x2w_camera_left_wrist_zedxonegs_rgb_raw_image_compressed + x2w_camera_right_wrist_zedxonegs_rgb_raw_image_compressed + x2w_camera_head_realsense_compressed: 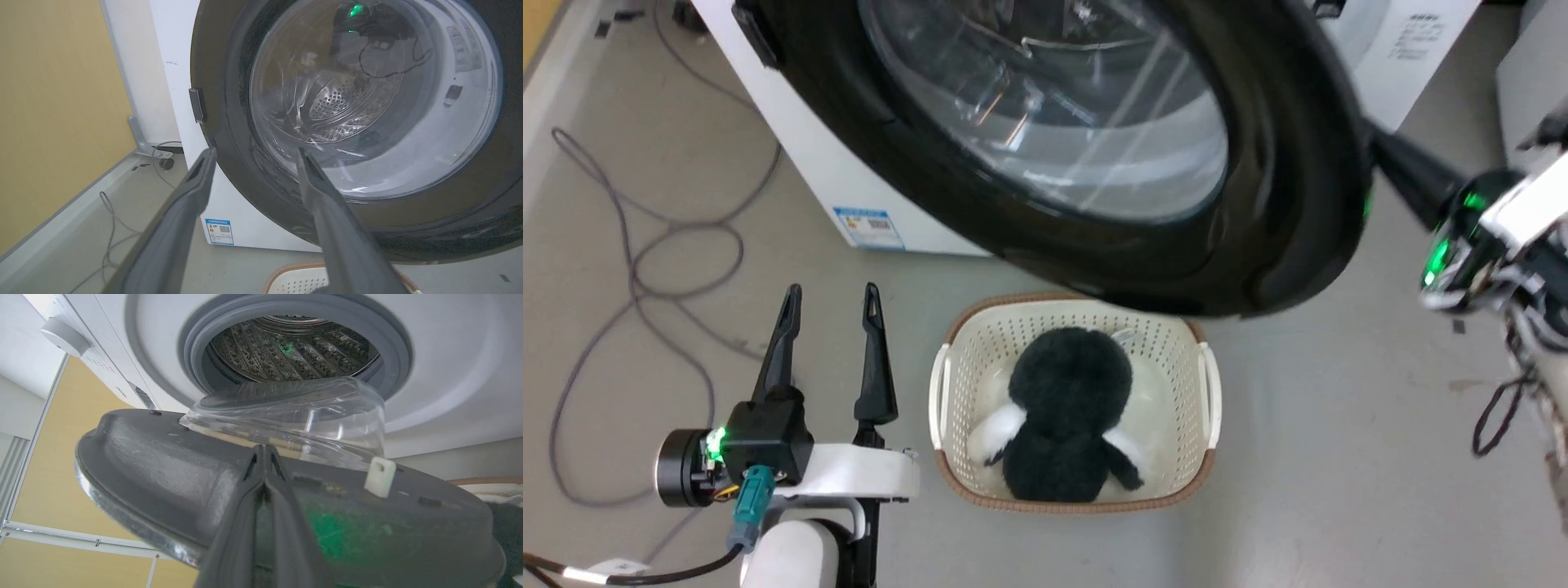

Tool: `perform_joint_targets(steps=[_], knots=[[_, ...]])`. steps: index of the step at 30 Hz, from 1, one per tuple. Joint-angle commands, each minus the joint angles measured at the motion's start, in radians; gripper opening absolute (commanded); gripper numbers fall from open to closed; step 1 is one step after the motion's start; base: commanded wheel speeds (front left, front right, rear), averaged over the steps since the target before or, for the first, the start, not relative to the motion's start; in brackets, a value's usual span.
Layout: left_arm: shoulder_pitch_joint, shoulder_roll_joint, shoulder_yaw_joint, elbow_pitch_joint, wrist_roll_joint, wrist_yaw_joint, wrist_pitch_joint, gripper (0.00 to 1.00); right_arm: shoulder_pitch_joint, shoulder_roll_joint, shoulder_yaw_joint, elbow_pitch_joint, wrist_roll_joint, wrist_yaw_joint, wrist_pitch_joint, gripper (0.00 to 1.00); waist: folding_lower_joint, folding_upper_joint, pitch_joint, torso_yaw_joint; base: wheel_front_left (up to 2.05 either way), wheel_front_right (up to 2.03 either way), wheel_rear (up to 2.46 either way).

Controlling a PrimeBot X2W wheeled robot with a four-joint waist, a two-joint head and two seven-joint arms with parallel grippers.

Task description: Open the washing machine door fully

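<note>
1. The door (1282,204) stands part-open, swung out from the washing machine (800,155). Its free edge lies at the right gripper's (264,451) fingertips, and the hinge side is well beyond them. The drum (286,351) sits exposed past the fingertips.
2. Right gripper: fingers pressed together with nothing between them. The tips rest against the door's grey inner face, just below the glass bowl (294,412). A white latch tab (380,477) sits just to the right of the fingers in the wrist view.
3. Left gripper (833,287): fingers spread and empty, pointing up toward the door's lower rim and, going by the head view, not touching it.
4. Step in hand, as judged: the closed fingers push the door wider from behind. There is no grip here, only contact.
5. To do it well, the push should follow the door's arc about the hinge. A straight shove would likely let the tips slide off the free edge.
6. Keep the tips on the grey rim. The glass bulges and looks slick, so it is poor footing.
7. The basket (943,392) with a black plush toy (1070,425) sits on the floor between the two sets of fingers, under the door's lower edge. The door appears to pass above it, but a low forearm might clip the basket.
8. There is more swing left, by my judgement. Push slowly and ease off when the hinge resists.
</note>
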Motion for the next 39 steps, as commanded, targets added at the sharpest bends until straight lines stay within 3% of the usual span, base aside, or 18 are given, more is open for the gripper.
perform_joint_targets(steps=[1,22,34,39], knots=[[0.014,0.001,0.003,0.003,0.006,-0.003,-0.005,1.0,0.042,0.015,0.002,-0.028,-0.002,0.001,0.007,0.0,0.0,0.0,-0.023,-0.009,0.0,0.0,0.0],[0.125,0.001,-0.018,0.037,-0.017,-0.005,-0.005,1.0,0.507,0.135,0.087,-0.421,-0.097,0.001,0.017,0.0,0.0,0.0,-0.184,0.009,0.0,0.0,0.0],[0.148,0.001,-0.007,0.043,-0.018,-0.01,-0.005,1.0,0.662,0.261,0.187,-0.491,-0.136,0.001,-0.022,0.0,0.0,0.0,-0.211,0.014,0.0,0.0,0.0],[0.158,0.001,-0.005,0.048,-0.02,-0.01,-0.005,1.0,0.686,0.277,0.21,-0.496,-0.183,0.001,-0.065,0.0,0.0,0.0,-0.227,0.007,0.0,0.0,0.0]])
